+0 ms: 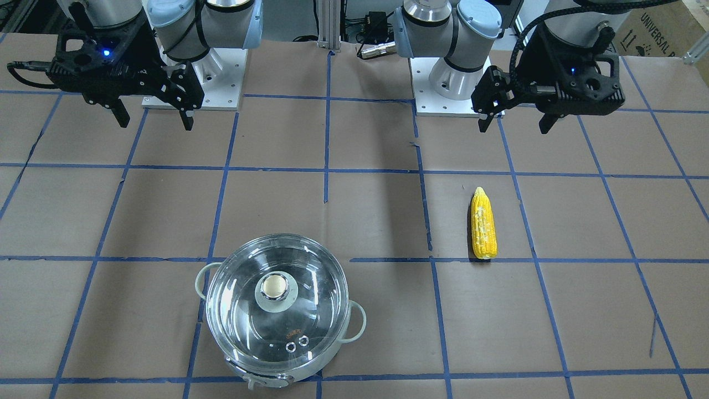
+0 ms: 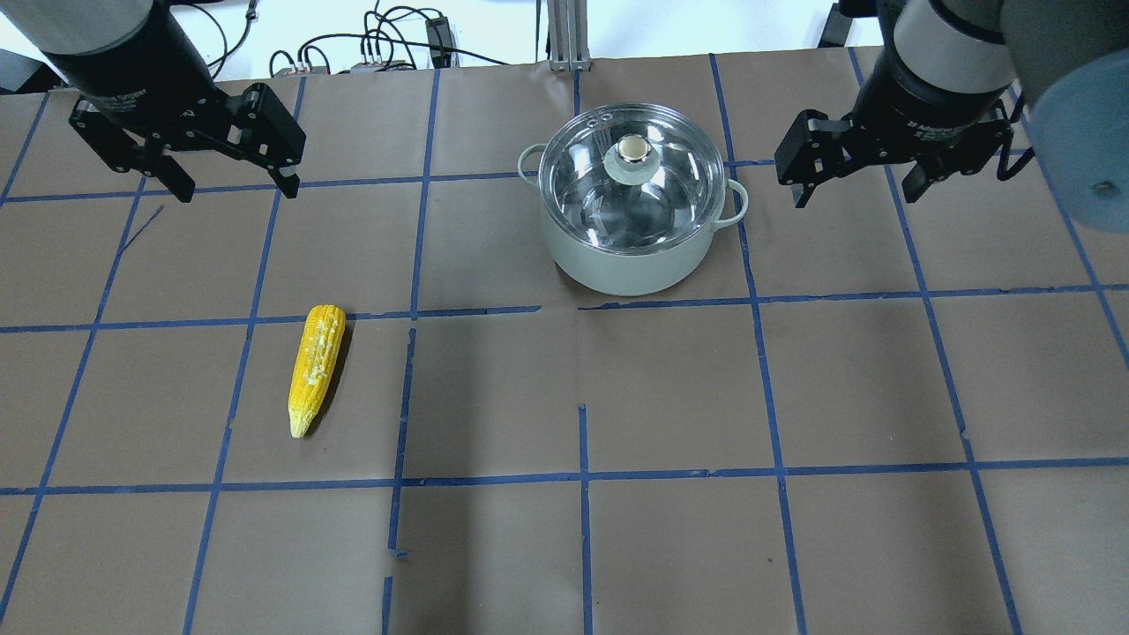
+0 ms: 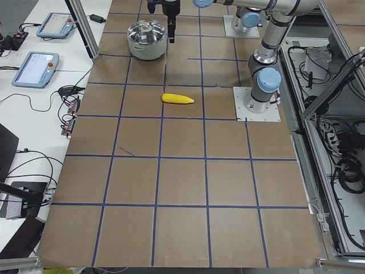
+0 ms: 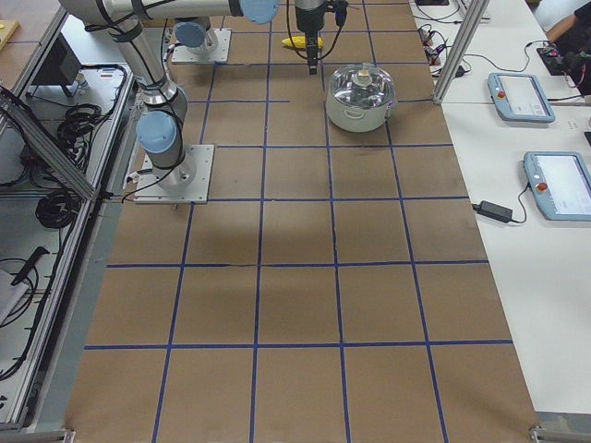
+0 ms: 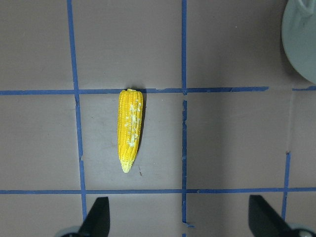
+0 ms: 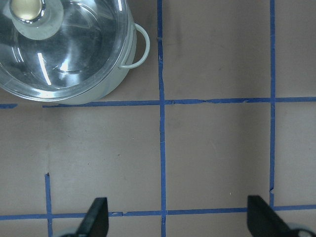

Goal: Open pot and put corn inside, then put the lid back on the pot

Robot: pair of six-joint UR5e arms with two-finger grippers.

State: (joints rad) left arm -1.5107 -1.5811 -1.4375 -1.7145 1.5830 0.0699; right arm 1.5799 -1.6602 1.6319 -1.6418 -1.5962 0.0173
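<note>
The steel pot (image 2: 617, 269) stands at the far middle of the table with the clear glass lid (image 2: 657, 198) on it, knob up. The corn (image 2: 316, 366) lies flat on the left half, tapered tip toward the robot. My left gripper (image 2: 238, 190) is open and empty, hovering high beyond the corn; the left wrist view shows the corn (image 5: 130, 128) ahead of the open fingers. My right gripper (image 2: 856, 198) is open and empty, hovering to the right of the pot. The right wrist view shows the pot (image 6: 113, 81) and lid (image 6: 64, 44) at upper left.
The table is brown paper with a blue tape grid (image 2: 582, 476). Both arm bases (image 1: 443, 83) stand on white plates at the robot's edge. Cables (image 2: 388, 44) lie past the far edge. Operator tablets (image 4: 522, 97) sit on a side table.
</note>
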